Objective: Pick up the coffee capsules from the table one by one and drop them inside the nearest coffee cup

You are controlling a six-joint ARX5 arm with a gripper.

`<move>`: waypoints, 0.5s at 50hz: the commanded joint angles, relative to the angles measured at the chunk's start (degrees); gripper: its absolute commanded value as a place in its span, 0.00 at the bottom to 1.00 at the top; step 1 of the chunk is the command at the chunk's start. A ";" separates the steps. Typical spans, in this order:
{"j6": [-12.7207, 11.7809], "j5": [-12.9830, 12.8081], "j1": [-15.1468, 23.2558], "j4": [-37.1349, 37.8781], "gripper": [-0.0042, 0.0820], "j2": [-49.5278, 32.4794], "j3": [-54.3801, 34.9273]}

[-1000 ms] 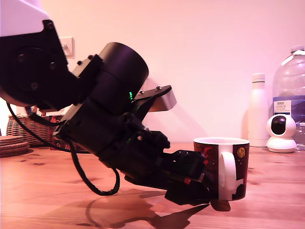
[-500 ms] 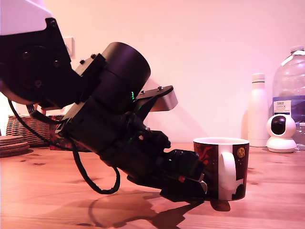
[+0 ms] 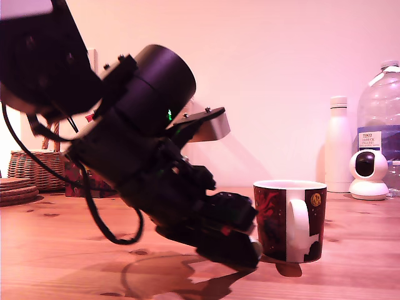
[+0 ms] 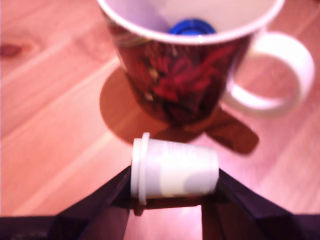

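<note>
Exterior view: black ARX5 gripper point(image 3: 247, 247) sits low over the light pine-wood table point(image 3: 350, 275), nose pointing at the dark black-and-maroon mug w/ white handle point(image 3: 290, 220), which stands just ahead of the tips. Vs. a second ago the arm has tipped and pulled back toward the exterior view's left; the tips were tucked against the mug's foot then, now there's a visible gap btw them and the mug wall. A pale bit shows at the tips, too small to name from here. Behind the mug, well apart from the gripper: white bottle point(image 3: 338, 145), big clear water bottle point(image 3: 380, 119), small white camera point(image 3: 369, 175).

Wrist view: small pale cream-green tapered capsule point(image 4: 172, 169) lies sideways btw the two dark fingers point(image 4: 107, 200), rimmed end to one finger, narrow end to the other; both touch it, so jaws are clamped on it. It sits right at the gripper, mug point(image 4: 187, 70) just beyond w/ a blue capsule point(image 4: 191, 27) already inside.

Judgement: capsule secured, retreat gives room to lift. Next needs a rise above the rim, then fwd over the opening and release. Risk: clipping the rim on the way up.
</note>
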 commanded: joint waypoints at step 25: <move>0.87 0.02 0.07 -6.25 0.42 -15.21 -0.66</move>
